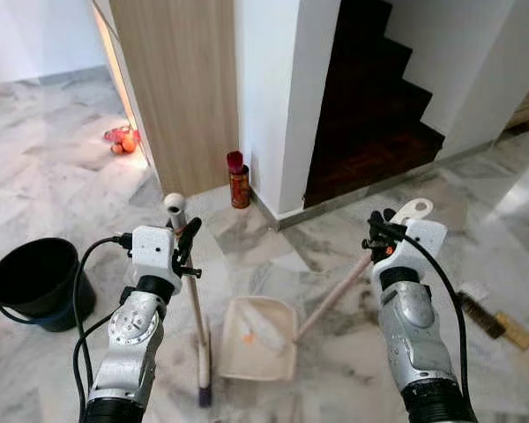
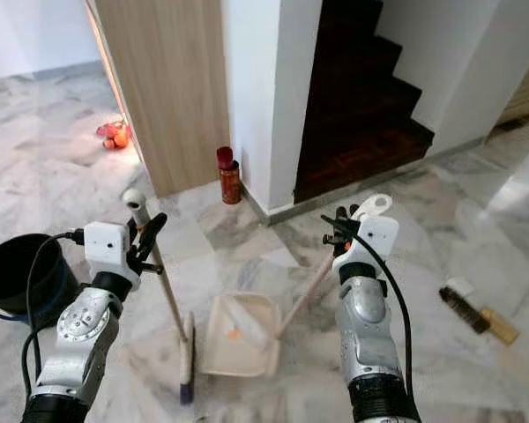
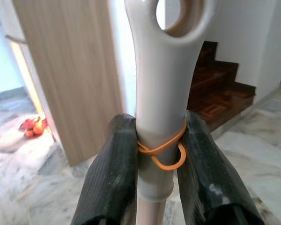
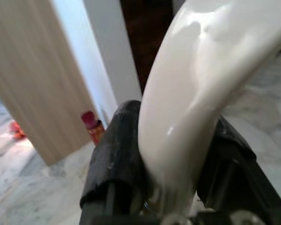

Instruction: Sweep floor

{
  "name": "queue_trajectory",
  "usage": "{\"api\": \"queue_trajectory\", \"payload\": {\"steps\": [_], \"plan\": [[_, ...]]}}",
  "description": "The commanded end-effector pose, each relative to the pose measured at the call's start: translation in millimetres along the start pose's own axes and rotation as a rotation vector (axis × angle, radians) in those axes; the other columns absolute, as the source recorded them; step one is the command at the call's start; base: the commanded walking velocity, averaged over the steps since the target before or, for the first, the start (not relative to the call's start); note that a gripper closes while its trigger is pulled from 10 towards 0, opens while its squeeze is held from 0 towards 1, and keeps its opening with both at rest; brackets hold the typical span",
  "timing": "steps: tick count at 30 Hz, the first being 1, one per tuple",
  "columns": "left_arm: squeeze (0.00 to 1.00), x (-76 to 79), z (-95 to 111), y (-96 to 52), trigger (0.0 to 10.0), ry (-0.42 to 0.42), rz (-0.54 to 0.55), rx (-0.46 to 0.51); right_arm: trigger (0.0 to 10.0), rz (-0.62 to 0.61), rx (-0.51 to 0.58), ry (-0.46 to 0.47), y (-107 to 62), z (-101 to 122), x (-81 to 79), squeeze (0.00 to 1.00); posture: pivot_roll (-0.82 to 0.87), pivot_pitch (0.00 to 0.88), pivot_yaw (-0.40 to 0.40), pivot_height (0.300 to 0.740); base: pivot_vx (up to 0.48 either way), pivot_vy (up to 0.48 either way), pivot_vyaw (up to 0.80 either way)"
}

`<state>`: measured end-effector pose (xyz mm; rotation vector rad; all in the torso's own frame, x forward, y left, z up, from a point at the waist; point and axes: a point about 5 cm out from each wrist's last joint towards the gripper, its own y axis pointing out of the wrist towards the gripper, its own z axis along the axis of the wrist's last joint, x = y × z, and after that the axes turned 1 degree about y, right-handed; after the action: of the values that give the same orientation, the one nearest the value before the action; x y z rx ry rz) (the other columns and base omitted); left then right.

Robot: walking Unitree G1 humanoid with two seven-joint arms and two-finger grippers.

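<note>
My left gripper [image 1: 187, 240] is shut on the pale handle of a broom [image 1: 195, 308]. The broom stands nearly upright, its brush head [image 1: 203, 374] on the marble floor. In the left wrist view the black fingers [image 3: 114, 173] clamp the grey handle just below its hanging loop, where an orange rubber band [image 3: 161, 152] is wound. My right gripper [image 1: 381, 232] is shut on the white top of a dustpan handle [image 1: 335, 295], which slants down to the cream dustpan [image 1: 257, 339] lying between my arms. A small orange scrap [image 1: 247, 336] lies in the pan.
A black bucket [image 1: 35, 282] stands at the left. A red spray can [image 1: 238, 181] sits against the white pillar [image 1: 282, 97], beside a wooden panel [image 1: 181, 88]. Dark stairs [image 1: 370, 115] rise behind. A hand brush [image 1: 489, 317] lies at the right. Red objects [image 1: 122, 139] lie far left.
</note>
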<state>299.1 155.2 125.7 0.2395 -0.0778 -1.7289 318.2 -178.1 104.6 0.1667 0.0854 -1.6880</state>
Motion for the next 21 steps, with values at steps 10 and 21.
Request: {"api": "queue_trajectory", "payload": {"steps": [10, 21], "plan": [[0.00, -3.0, 10.8, 3.8, 10.0, 0.005, 0.005, 0.049, 10.0, 0.013, 0.057, 0.007, 5.5, 14.4, -3.5, 0.00, 0.10, 0.000, -0.003, 0.740, 0.000, 0.289, 0.00], [0.00, -2.7, 10.5, 4.4, 10.0, 0.003, 0.006, 0.048, 10.0, 0.021, 0.054, -0.002, 6.5, 14.6, -4.8, 0.00, 0.10, 0.000, -0.005, 0.740, 0.000, 0.291, 0.00]]}}
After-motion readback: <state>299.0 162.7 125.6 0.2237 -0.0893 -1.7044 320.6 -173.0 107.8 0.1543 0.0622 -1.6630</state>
